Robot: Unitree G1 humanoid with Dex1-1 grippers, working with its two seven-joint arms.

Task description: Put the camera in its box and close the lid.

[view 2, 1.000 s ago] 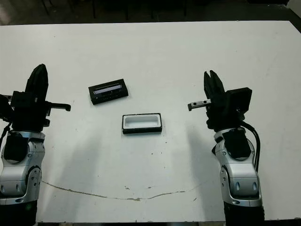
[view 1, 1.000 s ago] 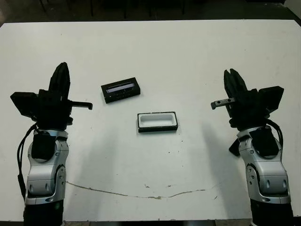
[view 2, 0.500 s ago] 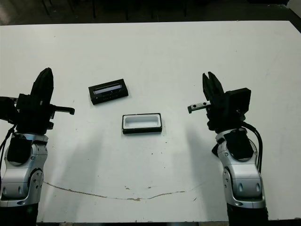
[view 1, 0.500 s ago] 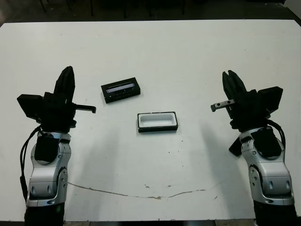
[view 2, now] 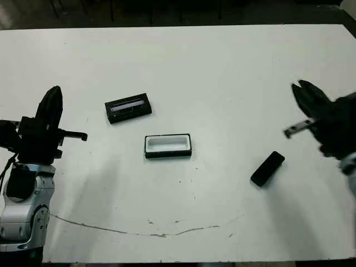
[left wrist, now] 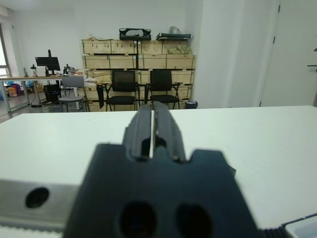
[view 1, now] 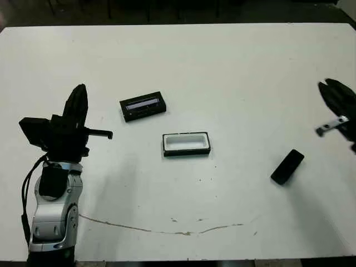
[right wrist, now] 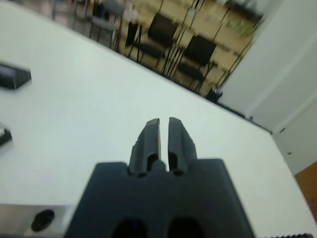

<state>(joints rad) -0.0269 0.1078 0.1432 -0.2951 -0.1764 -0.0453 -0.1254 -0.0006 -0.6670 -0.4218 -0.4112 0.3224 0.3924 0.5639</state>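
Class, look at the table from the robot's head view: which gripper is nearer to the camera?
Right. The right gripper hovers just beyond the camera on the table's right side; the left gripper is far across the table, past the box.

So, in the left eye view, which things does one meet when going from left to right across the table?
Left gripper → lid → box → camera → right gripper.
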